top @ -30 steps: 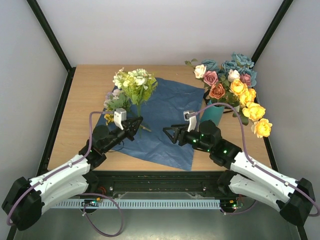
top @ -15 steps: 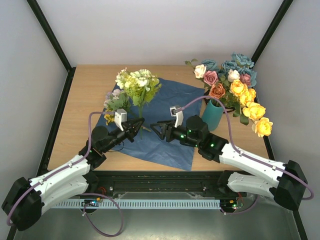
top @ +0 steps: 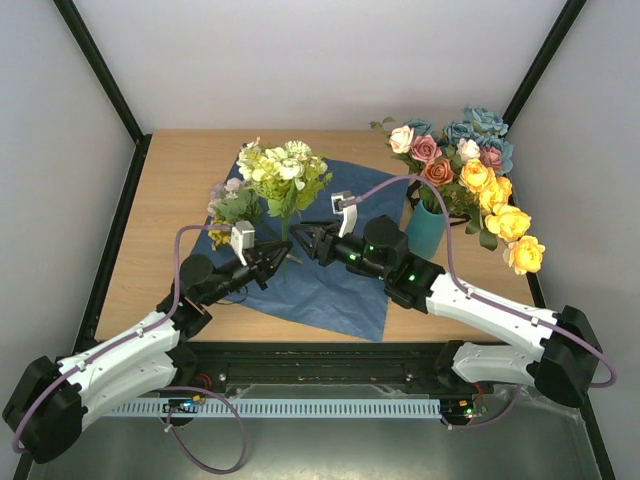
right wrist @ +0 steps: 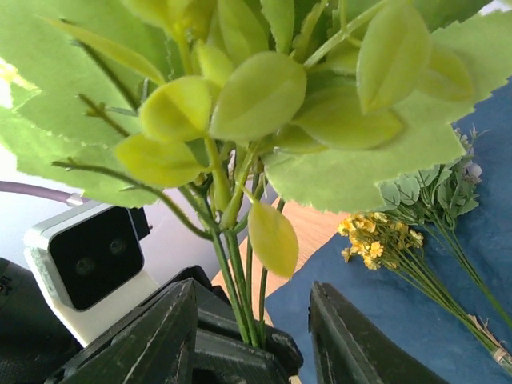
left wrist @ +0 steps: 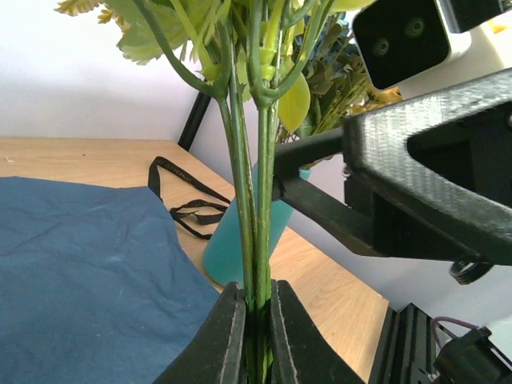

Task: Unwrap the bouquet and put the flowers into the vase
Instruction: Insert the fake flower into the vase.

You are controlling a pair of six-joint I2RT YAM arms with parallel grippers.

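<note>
The left gripper (left wrist: 256,302) is clamped on a pale-green sprig (top: 288,175), held upright over the creased blue paper sheet (top: 330,292), long axis vertical, leafy head up; its thin smooth stems are straddled by the right gripper (right wrist: 252,320), jaws parted.

No text, label, brand, number or sign can be read in any of the views.
</note>
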